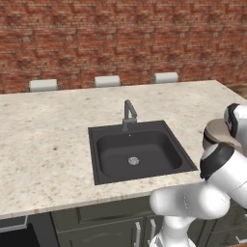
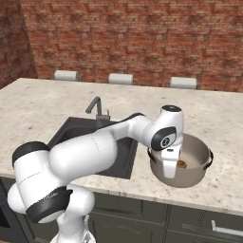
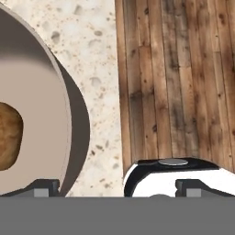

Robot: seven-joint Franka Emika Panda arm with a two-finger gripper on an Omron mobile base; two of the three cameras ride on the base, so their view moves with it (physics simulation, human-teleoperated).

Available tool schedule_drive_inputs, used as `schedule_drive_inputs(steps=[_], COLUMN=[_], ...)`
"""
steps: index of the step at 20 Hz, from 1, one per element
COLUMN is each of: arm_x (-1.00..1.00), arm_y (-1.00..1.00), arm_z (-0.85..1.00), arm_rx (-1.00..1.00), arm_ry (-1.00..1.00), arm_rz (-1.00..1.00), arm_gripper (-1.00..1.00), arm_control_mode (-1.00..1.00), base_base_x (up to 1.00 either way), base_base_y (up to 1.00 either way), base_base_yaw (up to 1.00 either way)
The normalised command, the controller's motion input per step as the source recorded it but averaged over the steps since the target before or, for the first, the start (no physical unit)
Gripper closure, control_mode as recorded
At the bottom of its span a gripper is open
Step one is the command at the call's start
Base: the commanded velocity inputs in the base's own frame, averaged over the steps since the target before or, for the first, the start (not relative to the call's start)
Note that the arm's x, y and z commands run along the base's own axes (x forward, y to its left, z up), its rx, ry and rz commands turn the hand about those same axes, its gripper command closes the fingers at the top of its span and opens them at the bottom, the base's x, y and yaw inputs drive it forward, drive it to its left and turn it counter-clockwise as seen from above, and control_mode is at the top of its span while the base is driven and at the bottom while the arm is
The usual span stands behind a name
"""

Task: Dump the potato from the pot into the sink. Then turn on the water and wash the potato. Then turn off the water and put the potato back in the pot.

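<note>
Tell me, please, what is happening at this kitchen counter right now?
The robot arm has its open gripper hanging above the near rim of the pot, which stands on the counter to the right of the sink. Nothing is gripped. The potato lies inside the pot, so the dump into the sink has not begun. The sink basin holds just its drain, and no water runs from the faucet.
</note>
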Motion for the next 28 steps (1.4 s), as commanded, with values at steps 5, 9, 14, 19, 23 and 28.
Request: schedule_drive_inputs(steps=[5, 9, 14, 19, 23, 28], arm_x=[0.12, 0.13, 0.13, 0.14, 0.18, 0.20], arm_y=[-0.08, -0.09, -0.11, -0.12, -0.10, -0.10], arm_z=[-0.16, -0.14, -0.11, -0.07, -0.04, -0.08], arm_rx=[0.00, 0.00, 0.01, 0.02, 0.02, 0.02], arm_ry=[0.02, 0.00, 0.00, 0.00, 0.00, 0.00], arm_rz=[0.01, 0.01, 0.00, 0.00, 0.00, 0.00], arm_gripper=[-1.00, -1.00, -1.00, -1.00, -1.00, -1.00], arm_control_mode=[-1.00, -1.00, -1.00, -1.00, -1.00, -1.00], base_base_x=[0.00, 0.00, 0.00, 0.00, 0.00, 0.00], base_base_y=[0.00, 0.00, 0.00, 0.00, 0.00, 0.00], base_base_yaw=[0.00, 0.00, 0.00, 0.00, 0.00, 0.00])
